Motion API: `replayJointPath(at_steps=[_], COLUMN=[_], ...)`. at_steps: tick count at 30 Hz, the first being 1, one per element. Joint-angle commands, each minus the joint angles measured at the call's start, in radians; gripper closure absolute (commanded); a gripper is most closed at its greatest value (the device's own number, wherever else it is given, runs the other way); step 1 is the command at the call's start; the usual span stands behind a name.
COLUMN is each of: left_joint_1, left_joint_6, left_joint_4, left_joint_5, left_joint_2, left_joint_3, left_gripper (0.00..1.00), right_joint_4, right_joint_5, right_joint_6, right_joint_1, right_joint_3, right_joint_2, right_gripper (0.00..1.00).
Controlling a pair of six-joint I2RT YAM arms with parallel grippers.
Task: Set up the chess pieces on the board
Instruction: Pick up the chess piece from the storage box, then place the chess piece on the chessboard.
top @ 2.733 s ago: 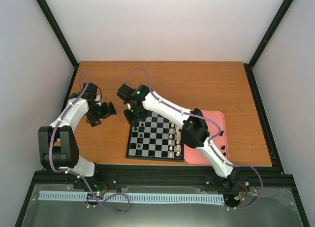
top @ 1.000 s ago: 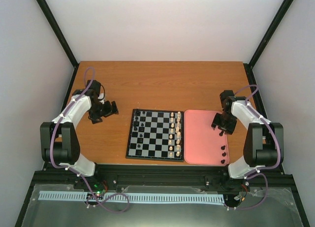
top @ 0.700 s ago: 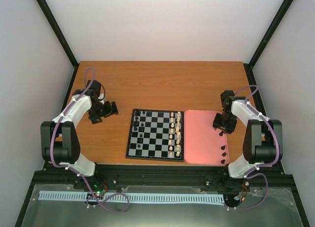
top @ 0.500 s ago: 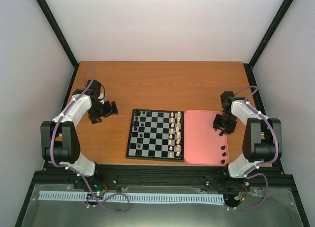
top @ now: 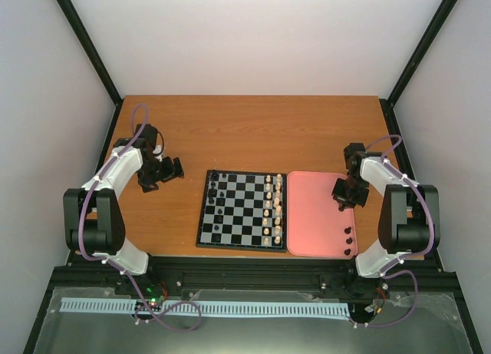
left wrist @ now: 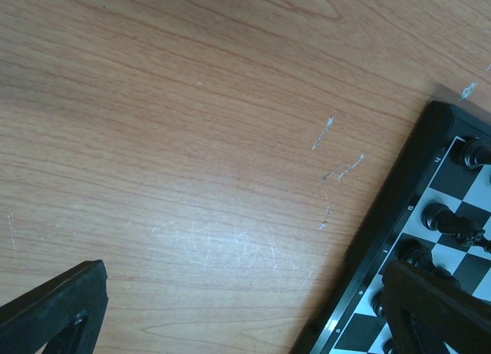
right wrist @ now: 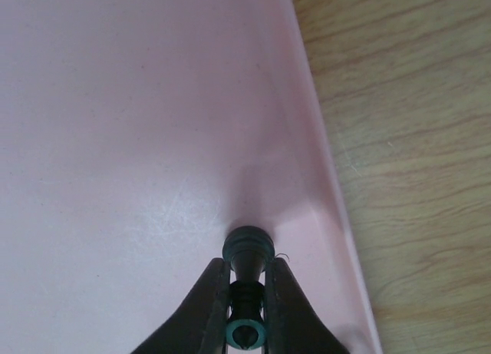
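The right tool is pinched narrow on a black chess piece, one finger on either side of its neck, just inside the right wall of the pink tray. The piece seems to stand upright, its long axis in line with the fingers and its head pointing toward the wrist. The board lies to this tool's left, across the tray, with the black ranks on its far columns. Other black pieces sit in the tray on the near side of the tool. The left tool gapes wide over the desk, nearer those ranks and holding nothing.
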Motion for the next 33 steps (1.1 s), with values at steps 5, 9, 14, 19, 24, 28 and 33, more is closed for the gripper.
replayJointPath(at_steps=[5,9,14,19,24,28,33], left_joint_1=[-0.006,-0.006,-0.006,-0.006,-0.015,-0.019,-0.023], left_joint_6=[0.017,0.012,0.010,0.005,0.000,-0.001,0.003], left_joint_4=[0.004,0.001,0.002,0.008,0.001,-0.001,-0.009], left_joint_5=[-0.001,0.011,0.015,0.003,-0.017,-0.025,-0.033], left_joint_2=[0.001,-0.001,-0.007,-0.018,-0.027,-0.037,-0.054], left_joint_3=[0.020,0.026,0.019,0.002,0.001,0.000,-0.002], left_gripper=[0.00,0.00,0.00,0.00,0.00,0.00,0.00], right_joint_4=[-0.023,-0.116,-0.218,-0.244,-0.275,-0.315,-0.299], right_joint_5=[-0.059,-0.045,-0.012,-0.008,-0.008,-0.024,-0.086], right_joint_6=[0.001,0.024,0.126,0.226,0.212,0.168,0.144], right_joint_1=[0.004,0.130,0.410,0.731,0.969,1.042,1.046], right_joint_3=[0.003,0.112,0.294,0.484,0.772,0.988,1.063], right_joint_2=[-0.096,-0.138,-0.134,-0.019,0.231,0.400,0.493], right_gripper=[0.97,0.97,0.97,0.97,0.97,0.97,0.97])
